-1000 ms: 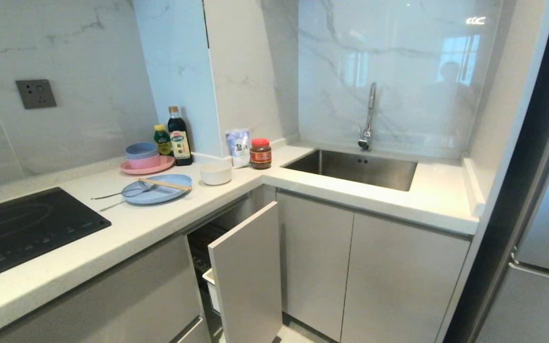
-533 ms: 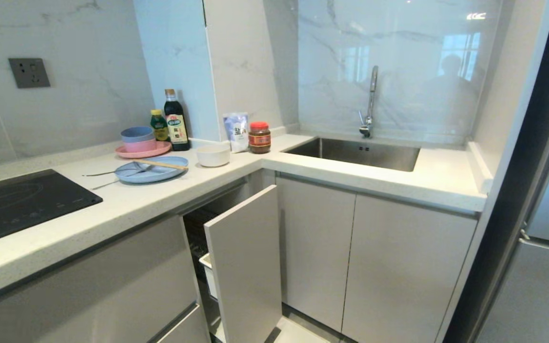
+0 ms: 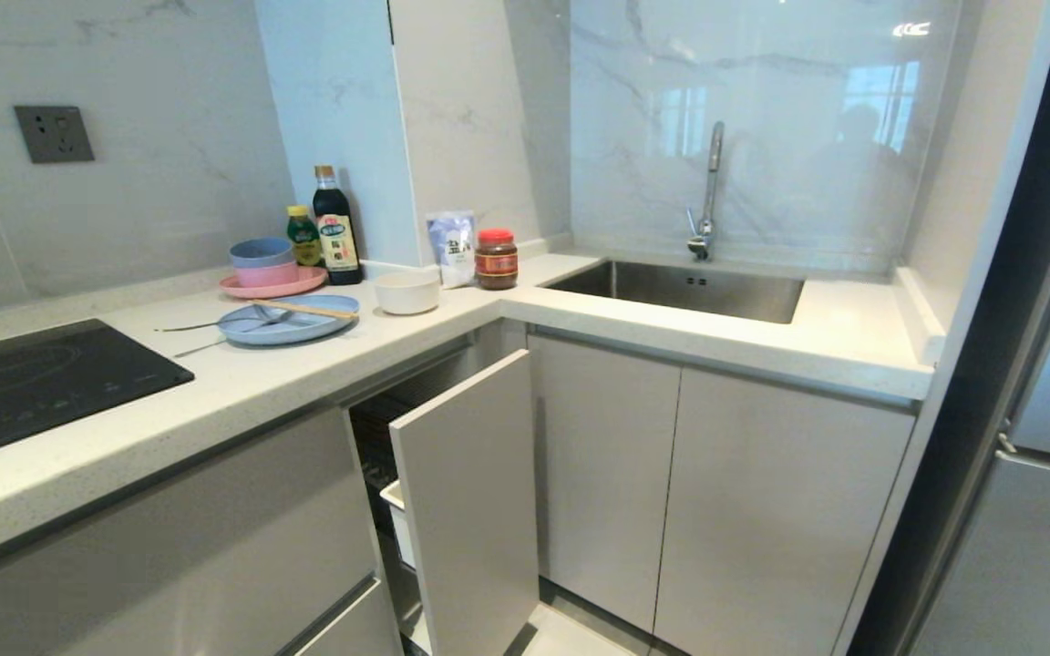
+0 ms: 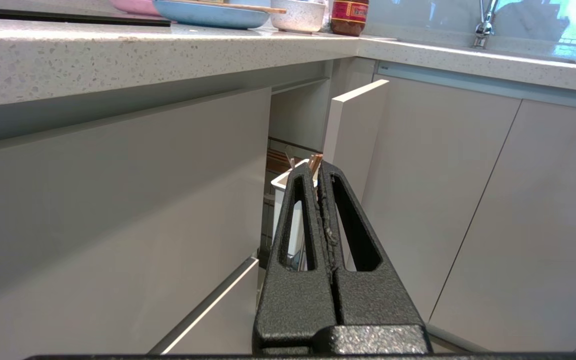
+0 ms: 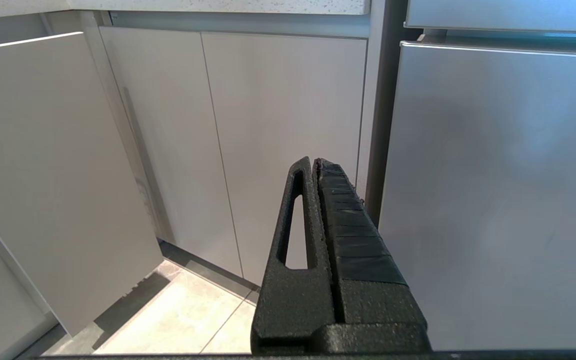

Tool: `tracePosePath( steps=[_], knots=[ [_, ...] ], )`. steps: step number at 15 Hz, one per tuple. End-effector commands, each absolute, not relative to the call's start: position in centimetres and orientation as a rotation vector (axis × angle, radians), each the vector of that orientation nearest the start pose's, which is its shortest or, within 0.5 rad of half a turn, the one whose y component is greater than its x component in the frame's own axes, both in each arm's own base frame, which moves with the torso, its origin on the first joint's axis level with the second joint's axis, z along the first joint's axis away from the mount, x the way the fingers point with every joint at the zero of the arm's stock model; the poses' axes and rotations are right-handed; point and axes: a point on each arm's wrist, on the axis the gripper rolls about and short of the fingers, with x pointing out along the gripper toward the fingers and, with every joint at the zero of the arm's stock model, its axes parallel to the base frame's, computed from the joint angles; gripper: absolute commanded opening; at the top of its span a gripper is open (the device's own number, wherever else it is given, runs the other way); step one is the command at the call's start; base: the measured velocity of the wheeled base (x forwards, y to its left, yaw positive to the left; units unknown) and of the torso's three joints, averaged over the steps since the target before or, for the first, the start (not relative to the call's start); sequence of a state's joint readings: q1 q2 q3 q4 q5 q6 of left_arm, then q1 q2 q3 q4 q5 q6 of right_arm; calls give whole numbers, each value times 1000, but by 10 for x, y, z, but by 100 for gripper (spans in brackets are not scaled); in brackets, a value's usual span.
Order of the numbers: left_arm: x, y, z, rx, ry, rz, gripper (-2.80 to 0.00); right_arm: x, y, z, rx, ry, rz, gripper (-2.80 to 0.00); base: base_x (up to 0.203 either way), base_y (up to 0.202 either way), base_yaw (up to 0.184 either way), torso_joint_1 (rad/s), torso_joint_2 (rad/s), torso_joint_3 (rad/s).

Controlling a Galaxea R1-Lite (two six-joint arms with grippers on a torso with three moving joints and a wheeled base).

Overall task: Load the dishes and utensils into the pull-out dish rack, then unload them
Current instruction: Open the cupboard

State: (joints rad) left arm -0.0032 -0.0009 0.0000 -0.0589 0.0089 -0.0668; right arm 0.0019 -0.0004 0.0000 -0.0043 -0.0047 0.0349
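Note:
The light-blue plate (image 3: 288, 323) lies on the counter with the chopsticks (image 3: 302, 310) across it and two silver cutlery pieces (image 3: 201, 326) resting on its left rim. The white bowl (image 3: 407, 292) stands just right of the plate. Below them the pull-out dish rack is partly drawn out: its pale front panel (image 3: 470, 492) stands clear of the cabinets, and the white utensil cup (image 3: 396, 515) shows behind it. Neither arm appears in the head view. My left gripper (image 4: 316, 165) is shut and empty, low in front of the rack's cup (image 4: 280, 184). My right gripper (image 5: 314, 162) is shut and empty, facing the cabinet doors.
A pink plate with stacked bowls (image 3: 272, 273), two bottles (image 3: 336, 239), a salt bag (image 3: 452, 248) and a red-lidded jar (image 3: 497, 259) line the back of the counter. A black hob (image 3: 42, 383) is at the left, the sink (image 3: 680, 292) at the back right, a steel fridge (image 3: 1035, 510) at the far right.
The whole head picture has shifted: the camera has sunk, so the counter and wall sit higher in view. Dishes, utensils and rack have not moved.

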Motion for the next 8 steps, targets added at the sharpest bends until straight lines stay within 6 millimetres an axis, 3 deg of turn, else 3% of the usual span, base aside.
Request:
tracePosePath(
  steps=[1, 8],
  knots=[
    [-21, 0, 74, -68, -34, 5, -280, -23, 0, 75, 35, -8, -3, -280, 0, 0, 0, 0, 0, 0],
    [-21, 0, 75, -68, -35, 5, -280, -23, 0, 75, 35, -8, -3, -280, 0, 0, 0, 0, 0, 0]
  ],
)
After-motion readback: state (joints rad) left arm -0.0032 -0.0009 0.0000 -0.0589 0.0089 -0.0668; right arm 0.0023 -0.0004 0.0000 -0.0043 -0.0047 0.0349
